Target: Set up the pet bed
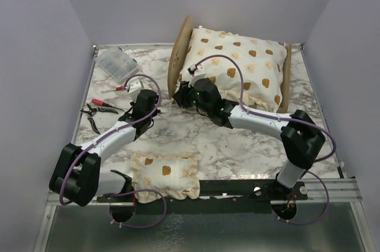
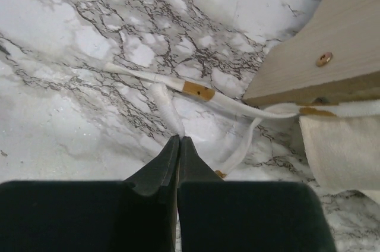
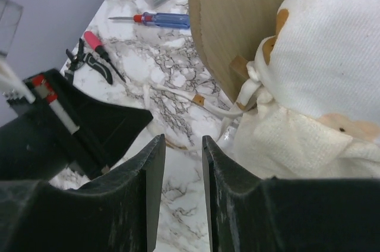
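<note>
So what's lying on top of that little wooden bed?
A big cream cushion with brown prints covers the bed. Only its two wooden ends show; the base underneath is hidden.

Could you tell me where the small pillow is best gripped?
Take the pillow by the ruffle at its far right corner, probably from above and the right. It lies flat, the frill is thin, the left arm crowds its left edge.

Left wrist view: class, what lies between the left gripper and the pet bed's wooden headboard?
In the left wrist view, white cushion ties, one with a tan patch, lie on the marble table between the left gripper and the pet bed.
</note>
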Controlling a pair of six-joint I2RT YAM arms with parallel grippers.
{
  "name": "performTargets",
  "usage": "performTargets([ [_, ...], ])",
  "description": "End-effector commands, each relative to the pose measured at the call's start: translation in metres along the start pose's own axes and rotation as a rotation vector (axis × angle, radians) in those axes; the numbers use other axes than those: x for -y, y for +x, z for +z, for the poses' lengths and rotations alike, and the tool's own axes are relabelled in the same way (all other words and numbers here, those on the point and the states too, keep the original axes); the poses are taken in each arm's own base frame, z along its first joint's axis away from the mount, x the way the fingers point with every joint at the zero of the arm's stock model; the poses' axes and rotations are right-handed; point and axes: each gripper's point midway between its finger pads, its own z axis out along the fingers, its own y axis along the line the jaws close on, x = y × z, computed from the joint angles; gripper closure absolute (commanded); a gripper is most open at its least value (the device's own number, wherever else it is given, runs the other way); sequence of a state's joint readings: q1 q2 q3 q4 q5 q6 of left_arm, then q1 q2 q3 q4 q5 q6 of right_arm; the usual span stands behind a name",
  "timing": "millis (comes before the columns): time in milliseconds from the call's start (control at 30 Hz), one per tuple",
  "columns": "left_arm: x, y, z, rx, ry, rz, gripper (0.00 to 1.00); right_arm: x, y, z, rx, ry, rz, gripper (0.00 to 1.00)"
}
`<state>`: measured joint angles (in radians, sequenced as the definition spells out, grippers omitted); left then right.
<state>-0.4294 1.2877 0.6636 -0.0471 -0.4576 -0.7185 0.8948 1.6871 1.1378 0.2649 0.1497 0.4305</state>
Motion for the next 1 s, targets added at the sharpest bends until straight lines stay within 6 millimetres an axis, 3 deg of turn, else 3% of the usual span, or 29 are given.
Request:
performTargets([
  [0, 0.023, 0.002, -0.007, 0.010, 0.171, 0.061, 1.00, 0.013, 0.009, 0.023, -0.015, 0.106, 0.130, 0.65],
  [267, 0.047, -0.002, -0.015, 0.030, 0.320, 0.104, 1.00, 0.035, 0.029, 0.048, -0.001, 0.236, 0.239, 0.68],
  [567, 0.042, -0.004, -0.021, 0.048, 0.325, 0.130, 1.00, 0.060, 0.025, 0.061, 0.149, 0.326, 0.258, 0.69],
  [967, 0.050, -0.001, -0.017, 0.014, 0.344, 0.188, 1.00, 0.062, 0.030, 0.081, 0.191, 0.305, 0.237, 0.70],
])
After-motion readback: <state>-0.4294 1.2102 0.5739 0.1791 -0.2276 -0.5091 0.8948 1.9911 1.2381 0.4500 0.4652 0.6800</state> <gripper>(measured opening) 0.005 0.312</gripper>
